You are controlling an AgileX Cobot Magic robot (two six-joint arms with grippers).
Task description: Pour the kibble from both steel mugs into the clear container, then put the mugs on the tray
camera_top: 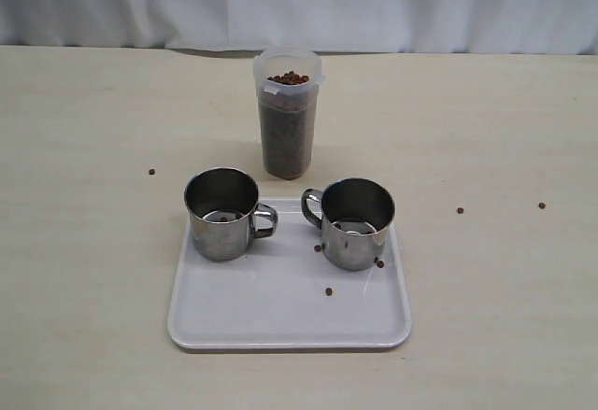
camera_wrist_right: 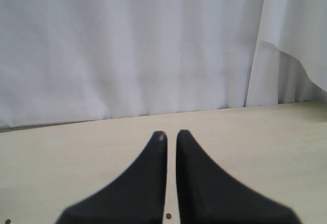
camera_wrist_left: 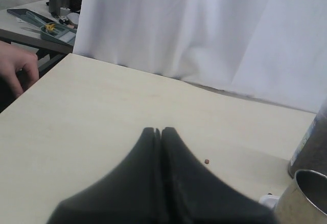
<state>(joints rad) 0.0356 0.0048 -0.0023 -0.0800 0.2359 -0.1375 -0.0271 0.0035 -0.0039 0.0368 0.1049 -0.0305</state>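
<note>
**Exterior view.** The white tray (camera_top: 280,321) is being carried by the pale tabletop (camera_top: 84,270). Both steel mugs are being held upright on the tray's far half. The left mug (camera_top: 221,214) is being shown toward 10 o'clock of the tray's centre and the right mug (camera_top: 356,223) toward 2 o'clock, with the two standing apart. The left mug's handle is being pointed to 3 o'clock and the right mug's to 9 o'clock, so the handles are being faced toward each other. Both mugs are being shown nearly empty.

The clear container (camera_top: 287,125) is being supported upright by the tabletop at 12 o'clock of the tray, just beyond its rim. It is being filled almost to the brim by the kibble (camera_top: 288,78). Stray pellets (camera_top: 329,290) are being shown on the tray near the right mug. Others are being shown on the tabletop at 9 o'clock of the container and at 3 o'clock of the right mug.

**Left wrist view.** The left end effector (camera_wrist_left: 159,130) is being held with its fingers pressed together, with nothing between them, above bare tabletop. A person's hand (camera_wrist_left: 18,71) is being shown just off the tabletop's edge.

**Right wrist view.** The right end effector (camera_wrist_right: 171,134) is being held narrow, with only a thin slit between its fingers and nothing gripped. It is being faced toward the white curtain (camera_wrist_right: 127,55).
</note>
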